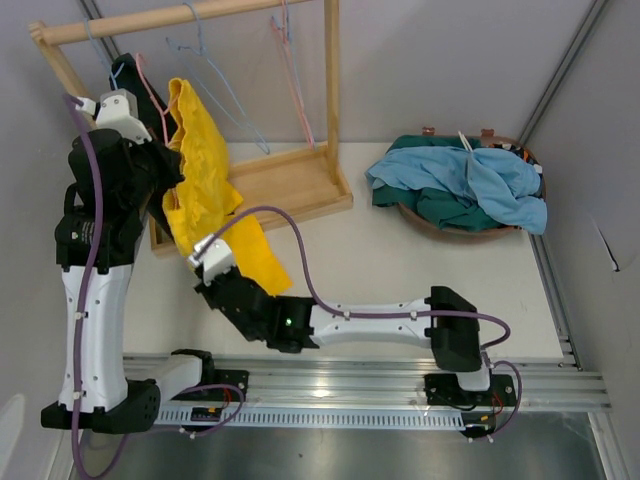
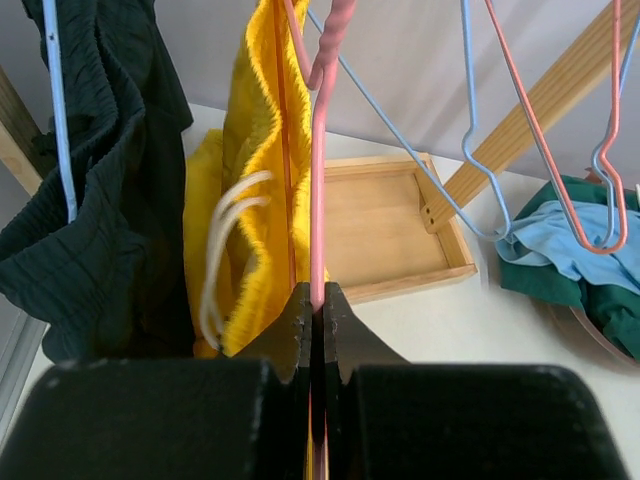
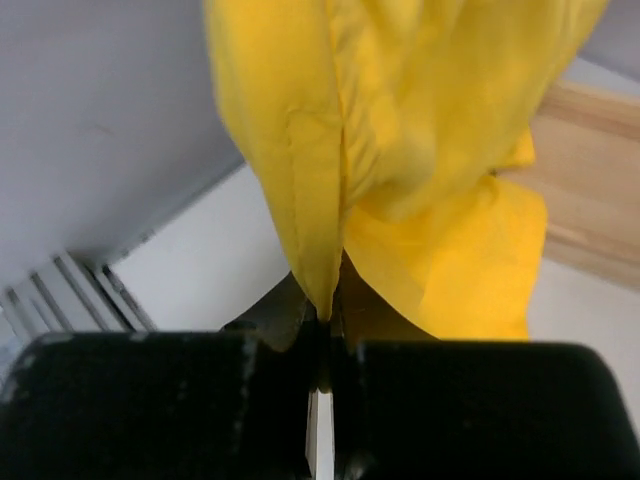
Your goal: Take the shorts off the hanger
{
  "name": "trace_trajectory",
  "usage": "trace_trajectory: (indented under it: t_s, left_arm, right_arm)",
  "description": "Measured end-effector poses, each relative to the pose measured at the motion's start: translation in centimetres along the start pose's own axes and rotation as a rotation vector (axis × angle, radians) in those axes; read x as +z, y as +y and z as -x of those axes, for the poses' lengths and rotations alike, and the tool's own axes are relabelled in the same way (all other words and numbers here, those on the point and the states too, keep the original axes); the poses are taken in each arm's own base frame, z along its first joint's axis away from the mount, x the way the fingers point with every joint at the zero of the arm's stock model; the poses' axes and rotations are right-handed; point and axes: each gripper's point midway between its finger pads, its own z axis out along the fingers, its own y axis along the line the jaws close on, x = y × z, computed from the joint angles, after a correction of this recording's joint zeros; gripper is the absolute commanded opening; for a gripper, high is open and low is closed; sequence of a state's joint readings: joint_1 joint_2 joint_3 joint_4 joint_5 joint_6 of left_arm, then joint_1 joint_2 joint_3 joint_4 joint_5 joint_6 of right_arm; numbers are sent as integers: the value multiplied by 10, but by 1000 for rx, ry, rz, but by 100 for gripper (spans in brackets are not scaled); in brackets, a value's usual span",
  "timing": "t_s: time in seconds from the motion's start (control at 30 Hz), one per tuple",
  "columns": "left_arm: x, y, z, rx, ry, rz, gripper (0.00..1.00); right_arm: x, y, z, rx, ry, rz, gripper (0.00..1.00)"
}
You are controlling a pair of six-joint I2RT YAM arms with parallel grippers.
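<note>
The bright yellow shorts (image 1: 205,170) hang on a pink hanger (image 2: 318,180) that is clear of the wooden rail (image 1: 180,18). My left gripper (image 2: 316,300) is shut on the pink hanger's wire just below the twisted neck. My right gripper (image 3: 325,318) is shut on the lower hem of the yellow shorts (image 3: 400,130), well above the table (image 1: 235,262). The black shorts (image 2: 90,180) hang on a blue hanger (image 2: 58,110) at the rail's left end. Teal green and light blue shorts (image 1: 470,180) lie heaped in a brown basket (image 1: 450,224) at the right.
The rack stands on a wooden tray base (image 1: 290,185) with an upright post (image 1: 331,80). Empty blue (image 1: 215,85) and pink (image 1: 295,75) hangers hang on the rail. A metal rail (image 1: 380,385) runs along the near edge.
</note>
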State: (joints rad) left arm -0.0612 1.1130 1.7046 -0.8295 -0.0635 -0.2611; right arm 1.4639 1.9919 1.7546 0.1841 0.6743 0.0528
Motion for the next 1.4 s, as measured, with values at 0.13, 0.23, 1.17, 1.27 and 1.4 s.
trace_trajectory:
  t_s: [0.13, 0.23, 1.17, 1.27, 1.4]
  left_arm:
    - [0, -4, 8, 5, -9, -7, 0]
    - [-1, -4, 11, 11, 0, 0, 0]
    - [-99, -33, -11, -62, -31, -226, 0]
    - [-90, -33, -14, -61, -7, -218, 0]
    - [-80, -30, -17, -58, 11, -194, 0]
  right_arm:
    - [-64, -5, -63, -53, 108, -16, 0]
    - [-122, 0, -118, -90, 208, -10, 0]
    - [-28, -396, 134, 96, -127, -706, 0]
    - [-58, -459, 184, 99, -227, -832, 0]
    - [-123, -541, 243, 104, -352, -1018, 0]
